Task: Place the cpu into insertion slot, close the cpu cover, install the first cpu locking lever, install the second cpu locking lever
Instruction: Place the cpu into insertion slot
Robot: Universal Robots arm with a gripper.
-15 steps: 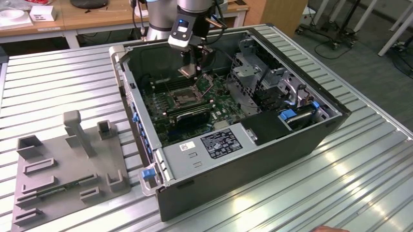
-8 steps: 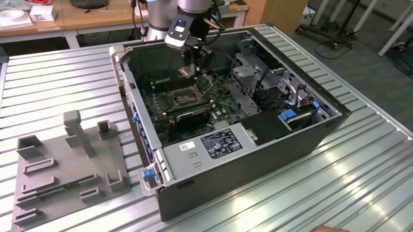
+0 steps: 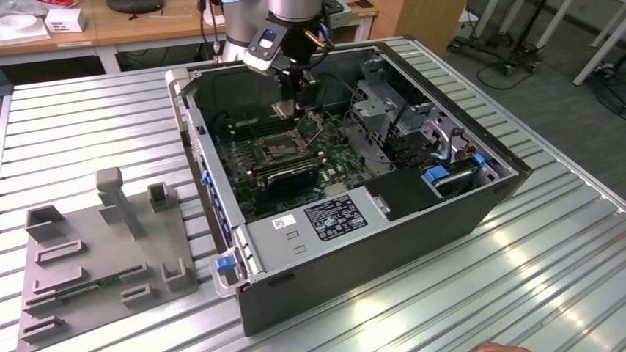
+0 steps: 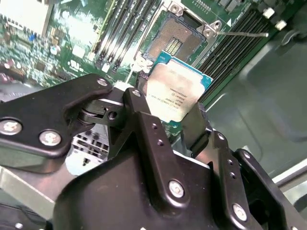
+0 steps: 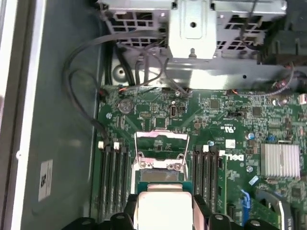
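Gripper (image 3: 290, 99) sits upper middle in your exterior view, clamped on the cpu (image 4: 178, 91) by two opposite edges, leaving its underside free. It hangs near the bare socket (image 4: 175, 38), whose cpu cover (image 5: 161, 136) stands open to receive it.

The cpu (image 4: 178, 91) has a matt, silvery-tan metal lid on a teal-green board edge. The end effector (image 4: 169, 108) is smooth black with a soft sheen and bright metal screws. The cpu cover (image 5: 160, 143) is thin, bare silver metal. The motherboard (image 5: 211, 110) is glossy green, the case (image 3: 391, 249) matt dark-painted, and the counter (image 3: 88, 125) ribbed, reflective metal.
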